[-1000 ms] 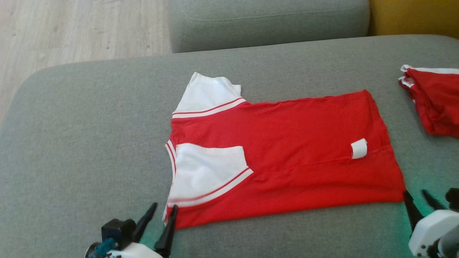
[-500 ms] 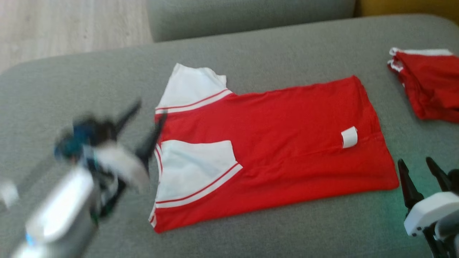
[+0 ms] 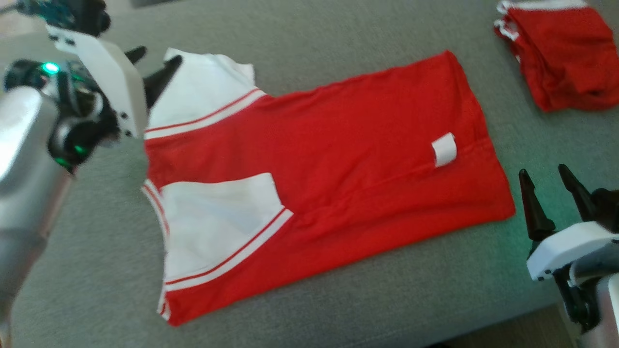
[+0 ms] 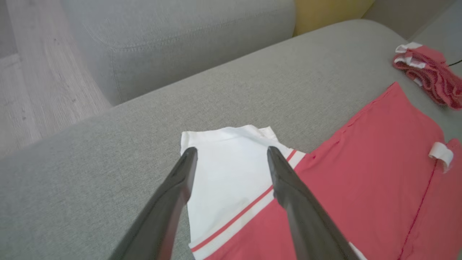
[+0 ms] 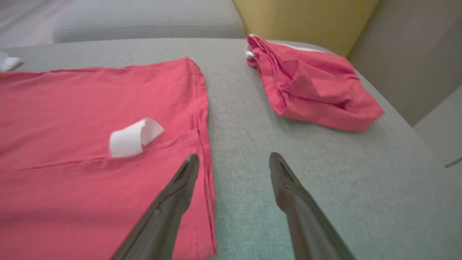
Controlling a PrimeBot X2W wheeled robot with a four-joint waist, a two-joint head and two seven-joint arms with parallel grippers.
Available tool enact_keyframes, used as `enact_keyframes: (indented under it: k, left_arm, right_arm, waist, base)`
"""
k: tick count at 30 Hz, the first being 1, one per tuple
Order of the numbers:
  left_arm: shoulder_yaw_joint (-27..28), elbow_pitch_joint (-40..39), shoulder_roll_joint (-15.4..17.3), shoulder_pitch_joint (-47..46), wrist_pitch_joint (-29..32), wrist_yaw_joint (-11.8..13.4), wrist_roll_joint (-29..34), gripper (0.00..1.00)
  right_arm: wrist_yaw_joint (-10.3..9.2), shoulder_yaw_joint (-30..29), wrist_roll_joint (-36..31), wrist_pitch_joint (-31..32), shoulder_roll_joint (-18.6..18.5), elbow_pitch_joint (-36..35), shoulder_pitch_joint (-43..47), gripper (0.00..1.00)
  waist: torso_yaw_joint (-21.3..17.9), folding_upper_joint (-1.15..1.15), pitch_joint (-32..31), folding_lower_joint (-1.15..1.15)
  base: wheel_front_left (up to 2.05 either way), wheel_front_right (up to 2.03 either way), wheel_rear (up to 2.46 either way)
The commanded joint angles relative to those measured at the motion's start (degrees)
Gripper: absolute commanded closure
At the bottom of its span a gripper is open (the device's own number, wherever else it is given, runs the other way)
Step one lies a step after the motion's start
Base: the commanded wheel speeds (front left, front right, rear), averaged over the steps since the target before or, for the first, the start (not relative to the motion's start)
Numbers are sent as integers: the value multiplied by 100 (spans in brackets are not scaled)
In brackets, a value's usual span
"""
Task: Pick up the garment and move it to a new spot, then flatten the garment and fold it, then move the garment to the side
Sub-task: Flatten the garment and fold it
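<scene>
My L gripper (image 3: 158,54) gapes empty over garment (image 3: 338,159) sleeve, cushion (image 3: 338,299) far-left; R gripper (image 3: 542,170) wide open, empty, beside hem.

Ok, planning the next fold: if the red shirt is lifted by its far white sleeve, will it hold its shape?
Probably not: the red shirt lies thin and flat with soft creases, so it should drape limply. It looks light, likely trailing across the grey cushion rather than lifting whole.

garment (image 3: 348,145): soft matt red cloth, white panels | cushion (image 3: 338,38): coarse grey weave | gripper fingers (image 4: 288,202): glossy dark plastic | floor (image 4: 32,83): pale wood
</scene>
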Motion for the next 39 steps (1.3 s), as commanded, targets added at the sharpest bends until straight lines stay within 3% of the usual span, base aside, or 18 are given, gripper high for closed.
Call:
enact_keyframes:
  k: [1, 15, 23, 24, 25, 26, 27, 32, 39]
  left_arm:
    - [166, 95, 321, -517, 158, -32, -49, 0]
    - [-107, 1214, 738, -1316, 150, -33, 238, 0]
    - [-226, 1570, 838, -1341, 254, -34, 114, 0]
    - [-252, 1561, 838, -1323, 270, -34, 66, 3]
    - [-260, 1559, 829, -1302, 300, -34, -9, 55]
    - [-288, 1538, 821, -1274, 351, -34, -84, 91]
    - [-328, 1499, 824, -1246, 411, -34, -158, 100]
    - [-451, 1198, 880, -1162, 483, -34, -489, 100]
    - [-765, 742, 889, -1277, -112, -34, -485, 100]
  right_arm:
    - [37, 117, -8, -98, -45, -139, -189, 0]
    - [37, 448, 116, -456, 41, 293, -704, 0]
    - [37, 466, 143, -630, 61, 523, -836, 0]
    - [37, 460, 142, -647, 60, 552, -848, 0]
    - [37, 451, 141, -660, 60, 580, -858, 0]
    - [37, 440, 136, -671, 60, 609, -867, 0]
    - [37, 431, 130, -674, 60, 635, -877, 0]
    - [37, 392, 119, -674, 17, 675, -973, 0]
    - [37, 520, 326, -488, -129, 590, -1353, 0]
  waist:
    - [-295, 0, 336, -1]
    - [-917, 0, 1116, -1]
    - [-1034, 0, 1307, -1]
    - [-1032, 0, 1309, -1]
    - [-1026, 0, 1307, -1]
    - [-1017, 0, 1294, -1]
    - [-1009, 0, 1278, -1]
    - [-954, 0, 1185, -1]
    - [-684, 0, 978, -1]
  base:
    - [0, 0, 0]
    - [0, 0, 0]
    - [0, 0, 0]
    - [0, 0, 0]
    - [0, 0, 0]
    - [0, 0, 0]
    - [0, 0, 0]
    - [0, 0, 0]
    - [0, 0, 0]
